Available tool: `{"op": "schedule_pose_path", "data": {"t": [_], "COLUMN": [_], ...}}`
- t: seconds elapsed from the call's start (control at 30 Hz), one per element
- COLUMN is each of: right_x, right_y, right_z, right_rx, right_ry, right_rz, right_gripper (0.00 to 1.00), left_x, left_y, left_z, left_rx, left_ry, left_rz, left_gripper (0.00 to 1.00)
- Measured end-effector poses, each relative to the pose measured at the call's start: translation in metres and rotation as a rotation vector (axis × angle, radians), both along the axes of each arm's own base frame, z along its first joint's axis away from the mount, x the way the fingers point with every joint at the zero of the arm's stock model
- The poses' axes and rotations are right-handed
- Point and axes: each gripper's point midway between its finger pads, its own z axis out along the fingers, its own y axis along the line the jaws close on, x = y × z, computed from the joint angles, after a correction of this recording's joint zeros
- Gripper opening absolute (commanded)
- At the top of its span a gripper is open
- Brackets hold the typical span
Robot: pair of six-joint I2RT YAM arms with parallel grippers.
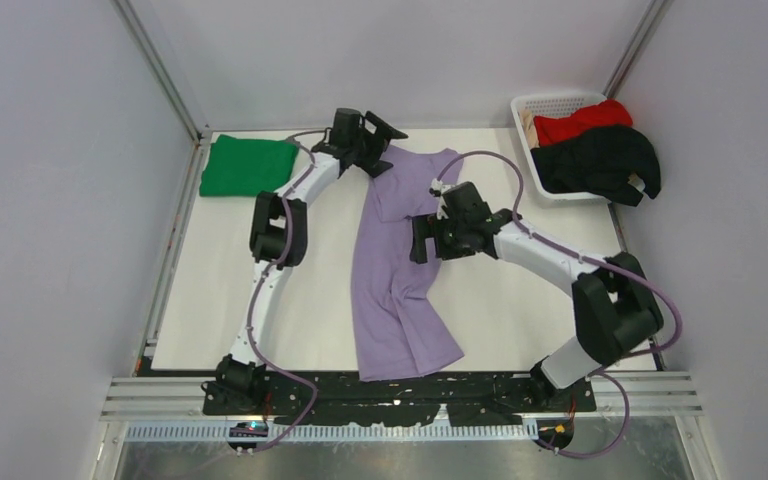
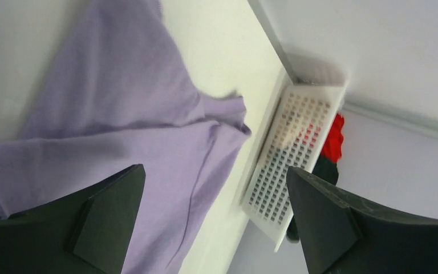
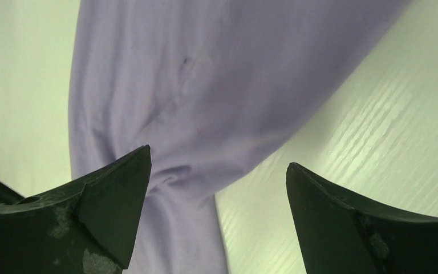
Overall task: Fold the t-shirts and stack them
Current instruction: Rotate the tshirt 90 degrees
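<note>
- Left pincer (image 2: pixel 214 171) is spread wide and grips nothing, above the far end of the lavender t-shirt (image 1: pixel 390 290).
- Right pincer (image 3: pixel 218 160) is likewise spread and empty, over that shirt's bunched middle.
- We see the shirt lying lengthwise on the counter (image 1: pixel 210 300), rumpled.
- We find the green t-shirt (image 1: pixel 250 165) folded at far left; the red t-shirt (image 1: pixel 585 120) and black t-shirt (image 1: pixel 600 160) fill the basket (image 1: pixel 558 98).

White tabletop (image 1: pixel 520 310) sitting inside plain grey walls (image 1: pixel 50 200); aluminium posts (image 1: pixel 160 66) running up the back corners.
</note>
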Motion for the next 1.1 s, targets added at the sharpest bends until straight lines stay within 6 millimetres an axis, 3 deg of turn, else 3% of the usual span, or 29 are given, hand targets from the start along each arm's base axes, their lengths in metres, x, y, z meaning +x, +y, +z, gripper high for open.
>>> {"op": "schedule_pose_path", "data": {"t": [0.13,0.23,0.33,0.4,0.47,0.53,0.6,0.67,0.73,0.87,0.93,1.1], "right_x": [0.037,0.055,0.065,0.069,0.076,0.083,0.091,0.098,0.107,0.131,0.148,0.186], "right_y": [0.010,0.021,0.024,0.024,0.025,0.026,0.027,0.027,0.026,0.024,0.025,0.025], "right_z": [-0.016,-0.025,-0.037,-0.045,-0.052,-0.059,-0.057,-0.058,-0.058,-0.057,-0.056,-0.052], "right_rx": [-0.035,-0.044,-0.059,-0.077,-0.093,-0.104,-0.098,-0.091,-0.076,-0.037,-0.016,0.033], "right_ry": [0.029,0.028,0.033,0.041,0.045,0.051,0.033,0.035,0.038,0.040,0.039,0.027], "right_rz": [-0.015,-0.011,-0.017,-0.024,-0.033,-0.044,-0.055,-0.072,-0.099,-0.169,-0.204,-0.281], "right_gripper": [0.95,0.95,0.95,0.95,0.95,0.95,0.95,0.96,0.95,0.95,0.96,0.95], "left_x": [-0.018,-0.048,-0.098,-0.150,-0.192,-0.230,-0.260,-0.277,-0.292,-0.313,-0.329,-0.358], "left_y": [-0.005,0.001,0.020,0.042,0.060,0.077,0.092,0.102,0.111,0.123,0.127,0.124], "left_z": [0.039,0.104,0.188,0.252,0.294,0.317,0.312,0.291,0.254,0.152,0.115,0.080], "left_rx": [0.004,0.033,0.100,0.154,0.203,0.256,0.317,0.361,0.396,0.437,0.438,0.416], "left_ry": [-0.108,-0.234,-0.410,-0.568,-0.708,-0.807,-0.844,-0.822,-0.754,-0.492,-0.382,-0.291], "left_rz": [-0.153,-0.267,-0.340,-0.368,-0.379,-0.385,-0.390,-0.392,-0.404,-0.458,-0.487,-0.545], "left_gripper": [0.99,0.99,0.99,0.99,0.99,0.99,0.99,0.99,0.99,0.99,0.99,0.99]}}
